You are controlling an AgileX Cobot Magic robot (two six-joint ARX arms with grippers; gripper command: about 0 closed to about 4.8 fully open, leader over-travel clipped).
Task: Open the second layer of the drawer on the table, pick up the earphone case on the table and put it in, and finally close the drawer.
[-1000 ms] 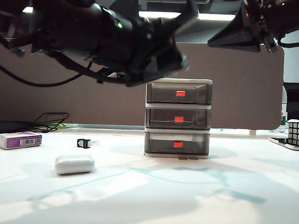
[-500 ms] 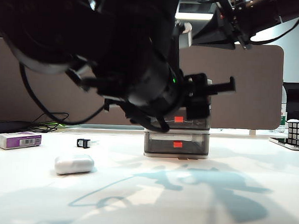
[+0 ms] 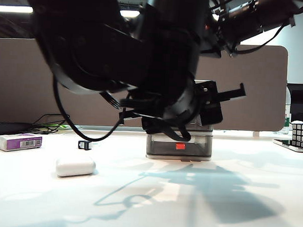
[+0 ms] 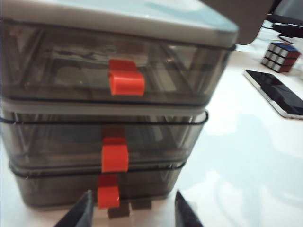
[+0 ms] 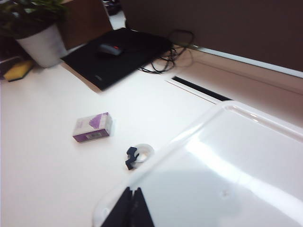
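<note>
The earphone case point(image 3: 76, 166) lies on the table point(image 3: 147, 204) in the lower left of the exterior view, free of both arms. Behind it, at centre, the left gripper point(image 4: 131, 212) hangs with its jaws wide and empty just in front of the drawer point(image 3: 179, 147), whose second layer point(image 4: 102, 140) is closed. The right gripper point(image 5: 132, 206) is above the cabinet's white top, its fingertips pressed together.

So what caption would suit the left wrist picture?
Open left claw facing the drawer, all three layers shut.
</note>
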